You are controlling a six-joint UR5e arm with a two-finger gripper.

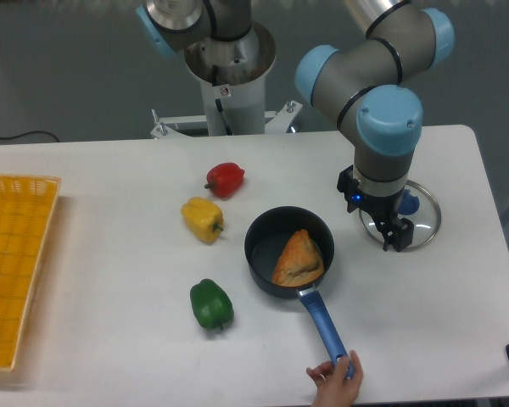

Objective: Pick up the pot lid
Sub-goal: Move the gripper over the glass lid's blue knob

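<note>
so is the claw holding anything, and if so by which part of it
Nothing is held: the claw is open, and the blue knob of the lid shows behind it.

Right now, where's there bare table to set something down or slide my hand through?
The widest bare patch lies between the orange crate and the yellow pepper and green pepper. Another is bordered by the blue handle and the lid. Crowded: the lid, with the open gripper by it, and the handle's end, where a hand is.
</note>
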